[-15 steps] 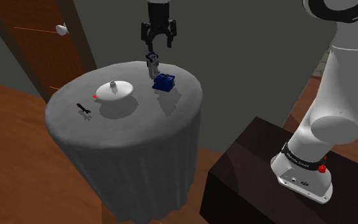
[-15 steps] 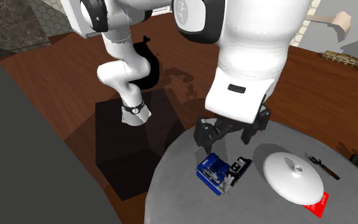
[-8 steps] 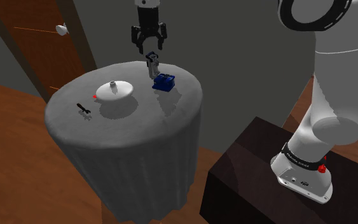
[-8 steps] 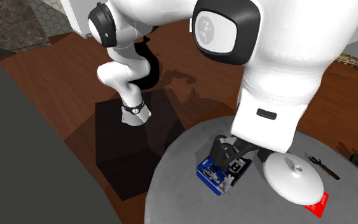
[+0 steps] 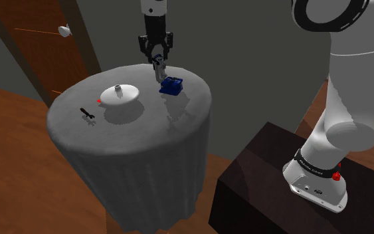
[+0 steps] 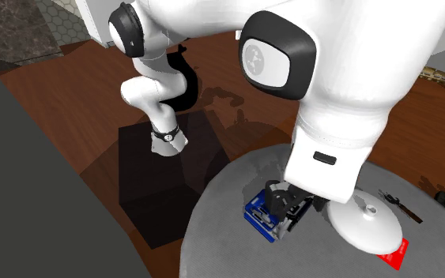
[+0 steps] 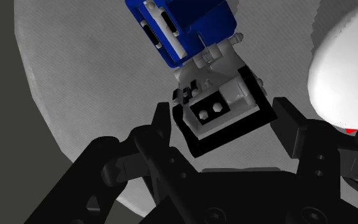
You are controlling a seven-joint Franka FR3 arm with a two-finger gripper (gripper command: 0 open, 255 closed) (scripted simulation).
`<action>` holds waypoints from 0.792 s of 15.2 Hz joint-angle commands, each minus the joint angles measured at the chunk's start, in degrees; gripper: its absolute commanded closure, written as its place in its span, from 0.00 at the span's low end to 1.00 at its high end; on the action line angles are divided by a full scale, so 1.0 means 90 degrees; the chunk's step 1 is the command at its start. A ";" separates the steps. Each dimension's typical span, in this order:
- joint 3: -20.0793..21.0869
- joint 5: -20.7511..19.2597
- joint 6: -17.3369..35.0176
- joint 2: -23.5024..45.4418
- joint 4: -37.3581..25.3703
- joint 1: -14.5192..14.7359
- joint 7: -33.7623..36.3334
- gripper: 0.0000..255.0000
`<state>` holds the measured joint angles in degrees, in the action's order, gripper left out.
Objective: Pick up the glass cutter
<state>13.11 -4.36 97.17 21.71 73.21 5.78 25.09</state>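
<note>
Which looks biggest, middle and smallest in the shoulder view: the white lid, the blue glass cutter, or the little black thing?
Largest: white lid.
Next: blue glass cutter.
Smallest: little black thing, clearly.

Wooden floor [image 5: 12,166], grey wall [image 5: 245,40], draped round table [image 5: 139,149]

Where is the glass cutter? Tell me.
Shoulder view: the glass cutter sits near the far edge of the table, right of the white lid, its grey end inside the open gripper.

Round table [image 5: 135,136] bears cutter [image 5: 171,86], lid [image 5: 120,94], perhaps pliers [image 5: 87,114]
</note>
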 commanded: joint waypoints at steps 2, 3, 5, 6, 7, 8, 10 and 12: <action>0.0003 0.0000 0.0007 0.0017 0.0009 0.0007 0.0006 1.00; 0.0003 0.0000 0.0007 0.0017 0.0008 0.0007 0.0005 1.00; 0.0003 0.0000 -0.0003 0.0018 -0.0003 0.0006 0.0002 1.00; 0.0002 0.0001 0.0000 0.0016 0.0002 0.0004 0.0000 1.00; 0.0001 0.0008 0.0020 -0.0019 0.0055 -0.0007 -0.0008 1.00; 0.0002 0.0004 -0.0076 -0.0001 -0.0059 0.0001 -0.0008 1.00; 0.0003 -0.0005 -0.0272 0.0046 -0.0302 0.0019 -0.0007 1.00; 0.0004 -0.0018 -0.0476 0.0104 -0.0563 0.0040 -0.0005 1.00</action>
<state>13.12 -4.44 93.86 22.30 69.47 5.96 24.95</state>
